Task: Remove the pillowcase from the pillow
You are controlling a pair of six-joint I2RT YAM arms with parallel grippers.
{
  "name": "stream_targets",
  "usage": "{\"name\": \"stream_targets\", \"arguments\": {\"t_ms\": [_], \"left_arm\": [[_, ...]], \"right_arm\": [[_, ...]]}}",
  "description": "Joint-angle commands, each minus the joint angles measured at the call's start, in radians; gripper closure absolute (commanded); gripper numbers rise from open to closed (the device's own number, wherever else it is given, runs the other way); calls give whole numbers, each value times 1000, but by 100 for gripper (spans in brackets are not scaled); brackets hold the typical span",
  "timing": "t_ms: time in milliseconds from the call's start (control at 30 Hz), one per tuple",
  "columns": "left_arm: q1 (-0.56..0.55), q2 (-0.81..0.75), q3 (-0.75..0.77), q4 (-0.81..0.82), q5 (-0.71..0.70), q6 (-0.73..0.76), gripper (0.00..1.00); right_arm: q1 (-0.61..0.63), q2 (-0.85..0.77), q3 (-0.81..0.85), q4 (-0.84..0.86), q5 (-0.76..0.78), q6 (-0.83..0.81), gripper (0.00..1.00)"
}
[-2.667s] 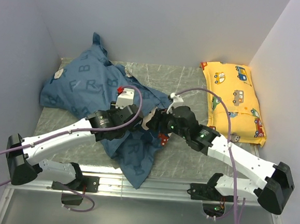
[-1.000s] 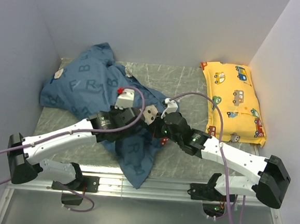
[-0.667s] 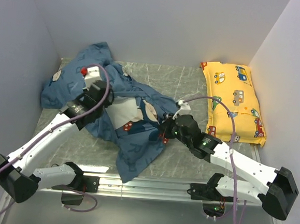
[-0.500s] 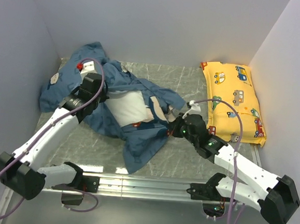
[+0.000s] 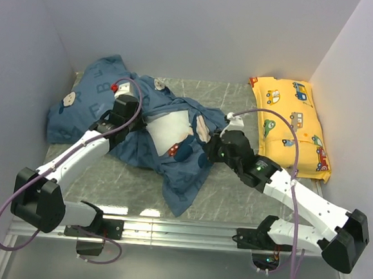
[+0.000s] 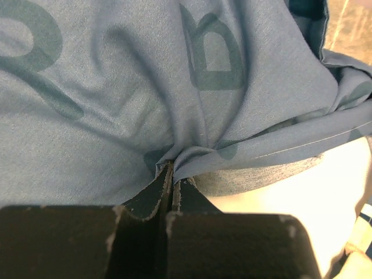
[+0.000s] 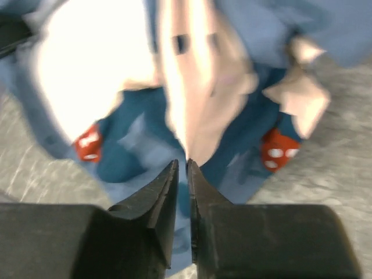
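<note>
The dark blue pillowcase lies crumpled across the left and middle of the table. Its mouth is pulled open, and the white pillow shows through it. My left gripper is shut on a gathered fold of the pillowcase at the edge of that opening, with the pillow just right of my left gripper. My right gripper hovers over the right side of the pillowcase. In its own blurred view my right gripper has its jaws a narrow slit apart, nothing pinched, the pillow ahead.
A yellow vehicle-print pillow lies along the right wall. Grey walls close in the left, back and right. Bare marbled table shows between the two pillows and at the front.
My left arm swung from the middle to the back left and closed on the pillowcase edge, baring the white pillow. My right gripper drew the cloth rightward, and its jaws have now parted slightly.
</note>
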Motion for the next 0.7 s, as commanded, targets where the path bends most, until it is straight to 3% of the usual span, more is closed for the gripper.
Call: {"name": "stream_targets", "arguments": {"t_ms": [0,200,300,467,500,567,600,667], "left_arm": [[-21,11,-48,33,69,-39,100],[-25,8,-82,75,61,-74,99],[-25,16,-84,80,57,-79,99],[-23,25,-79,86,45,-85,100],[-22,28,-76,83,40,-84,100],[-5,30,-64,73,41,-81,99],[8,31,-61,72,51,-81,99],[52,33,-52,73,86,-79,100]], "right_arm": [[97,33,108,-84,160,-4,68],[211,195,244,-134,216,25,40],[226,284,288,-143,216,22,32],[226,427,316,-226,269,18,27],[225,425,295,-220,265,22,30],[223,372,198,-200,257,39,45],[222,343,158,-168,251,54,68],[199,260,52,-128,214,67,92]]}}
